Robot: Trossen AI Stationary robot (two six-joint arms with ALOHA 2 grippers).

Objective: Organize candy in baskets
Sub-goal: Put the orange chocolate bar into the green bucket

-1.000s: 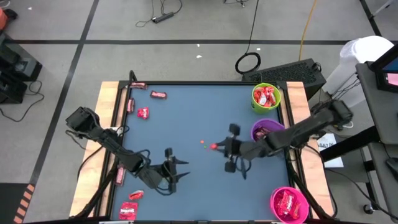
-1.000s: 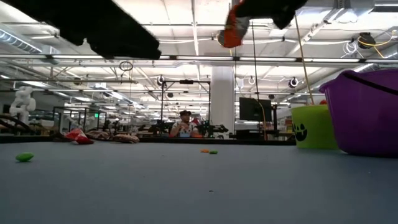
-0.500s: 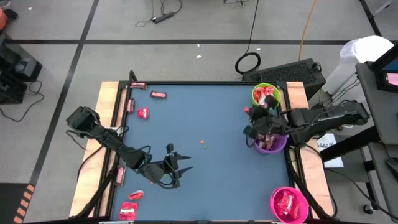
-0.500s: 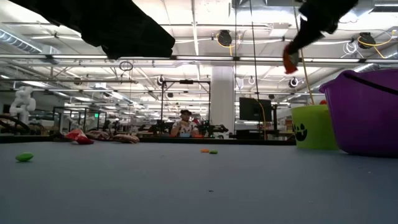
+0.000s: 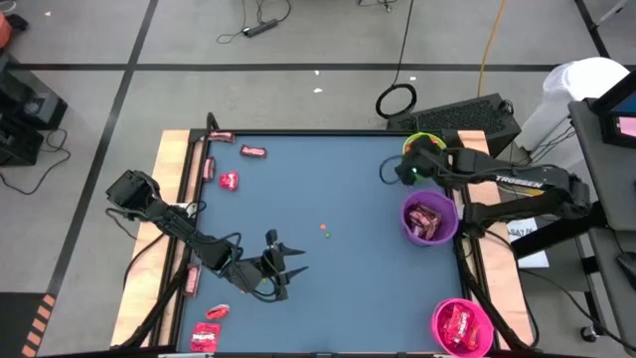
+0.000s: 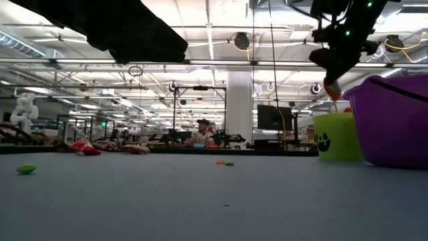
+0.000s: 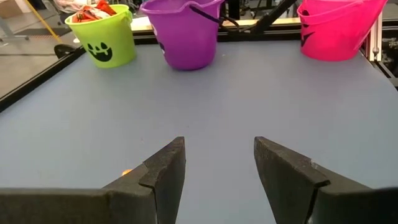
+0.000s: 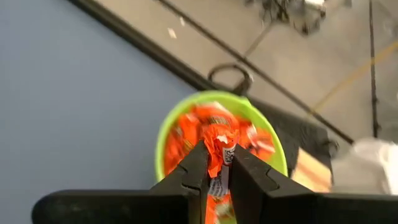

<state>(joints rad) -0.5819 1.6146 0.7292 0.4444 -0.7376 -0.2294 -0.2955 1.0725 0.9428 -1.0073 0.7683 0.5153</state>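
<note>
A: Where is the candy?

B: 1 orange-red shiny wrapped candy piece [image 8: 219,155] is pinched between the right gripper [image 8: 216,167] fingers, directly above the lime green round plastic basket [image 8: 166,134], which already holds a heap of similar wrappers. In the high view that right gripper [image 5: 409,169] covers most of the green basket [image 5: 411,139] at the far right of the desk [image 5: 318,278].

A: And the other baskets?

B: The purple round plastic basket [image 5: 409,221] sits just beside the green one, nearer the front, with wrappers inside. The bright pink round plastic basket [image 5: 442,333] stands at the front right corner, also filled.

A: What lies around?

B: Loose red wrapped candies [image 5: 229,181] lie by the far left corner, and more red packets [image 5: 205,335] along the left front edge. Tiny coloured dots [image 5: 325,231] rest mid-desk.

A: The left arm?

B: The left gripper [image 5: 283,267] is low over the front left of the desk, fingers [image 7: 166,171] spread apart and grasping nothing. Bare blue surface lies between it and the 3 baskets.
</note>
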